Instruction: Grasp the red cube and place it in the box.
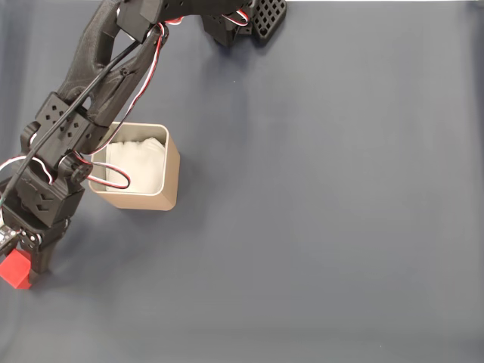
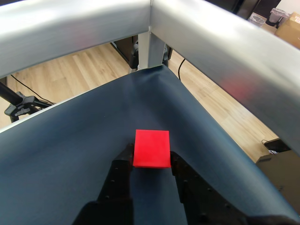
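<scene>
A small bright-red cube sits near the table's left edge in the fixed view. An open tan box with white lining stands upright nearby, apart from it.

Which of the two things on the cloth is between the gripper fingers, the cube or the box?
The red cube, between the gripper fingers at the cloth's corner. The box stands apart, beside the arm.

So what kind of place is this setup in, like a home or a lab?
Probably a lab or workshop room, though it's hard to be sure. The dark blue table cover sits inside a silver metal frame, beyond it is a wooden floor with cables, and a cardboard box stands in the far corner.
</scene>
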Action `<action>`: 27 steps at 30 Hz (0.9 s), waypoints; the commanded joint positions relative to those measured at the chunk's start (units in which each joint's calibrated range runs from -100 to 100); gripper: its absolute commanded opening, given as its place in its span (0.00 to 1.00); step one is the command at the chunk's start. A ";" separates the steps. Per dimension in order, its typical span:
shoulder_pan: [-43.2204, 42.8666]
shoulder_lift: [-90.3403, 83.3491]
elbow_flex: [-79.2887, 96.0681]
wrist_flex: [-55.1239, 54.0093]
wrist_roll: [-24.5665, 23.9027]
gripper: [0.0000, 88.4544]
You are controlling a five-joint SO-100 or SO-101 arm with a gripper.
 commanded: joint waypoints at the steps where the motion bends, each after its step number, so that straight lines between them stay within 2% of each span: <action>1: 0.56 -3.28 -0.02 -0.41 0.34 0.06; 27: -0.58 -26.64 1.34 32.33 -3.08 0.01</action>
